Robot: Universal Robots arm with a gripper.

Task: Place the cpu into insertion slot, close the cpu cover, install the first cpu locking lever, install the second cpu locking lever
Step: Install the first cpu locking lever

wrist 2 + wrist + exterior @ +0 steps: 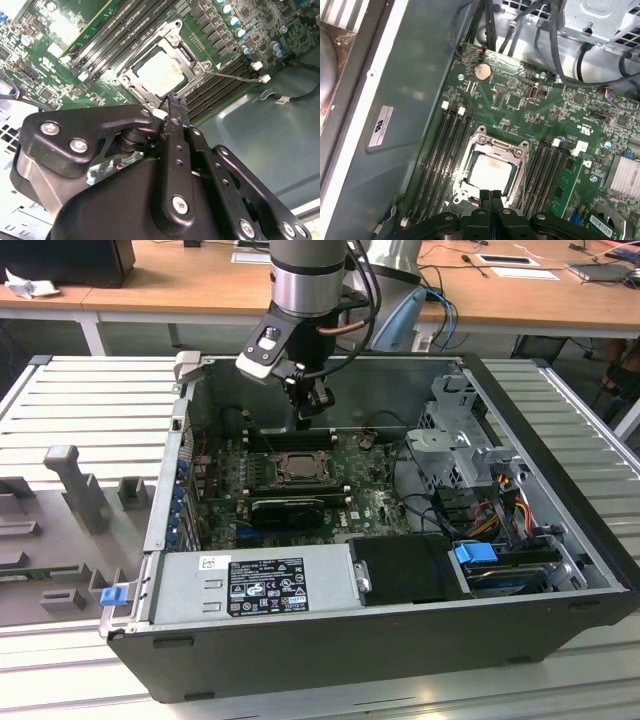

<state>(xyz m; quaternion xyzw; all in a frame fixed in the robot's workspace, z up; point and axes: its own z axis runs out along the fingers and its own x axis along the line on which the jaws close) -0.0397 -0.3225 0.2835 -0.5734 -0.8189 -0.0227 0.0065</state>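
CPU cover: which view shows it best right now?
First wrist view: the cover lies nearly head-on, almost all its frame showing. Second wrist view shows it tilted, the gripper overlapping one corner. Exterior view shows it from far off.

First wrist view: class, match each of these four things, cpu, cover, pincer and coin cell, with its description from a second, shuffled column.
Things:
1 cpu
2 cover
3 pincer
4 coin cell

Descriptions:
A black, shut
B small round disc
C pale square top
D metal frame lying flat around the cpu

Pairs: 1-C; 2-D; 3-A; 4-B
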